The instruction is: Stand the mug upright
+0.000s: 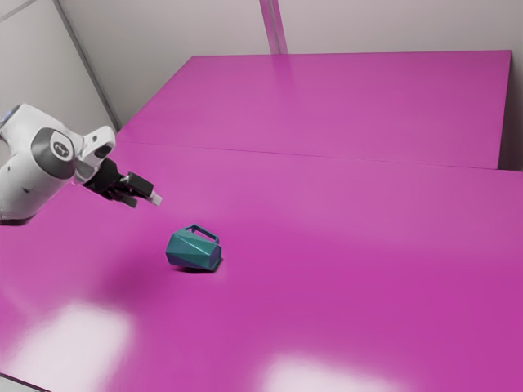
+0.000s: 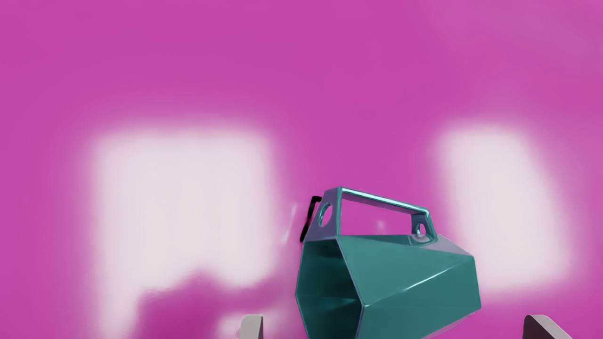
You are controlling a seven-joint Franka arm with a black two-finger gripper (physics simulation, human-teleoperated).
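Observation:
My gripper (image 1: 145, 201) hangs above the table, to the upper left of the mug in the exterior view, apart from it. The teal faceted mug (image 1: 194, 250) lies on its side, its handle raised toward that view's top. In the wrist view the mug (image 2: 410, 278) shows its dark hollow mouth and its handle, which has a hole near each end. The two fingertips of my gripper (image 2: 393, 327) stand wide apart with the mug's body seen between them, neither one gripping it.
The glossy magenta table (image 1: 343, 269) carries bright reflections. Behind it in the exterior view is another magenta surface (image 1: 351, 106), with pale walls around.

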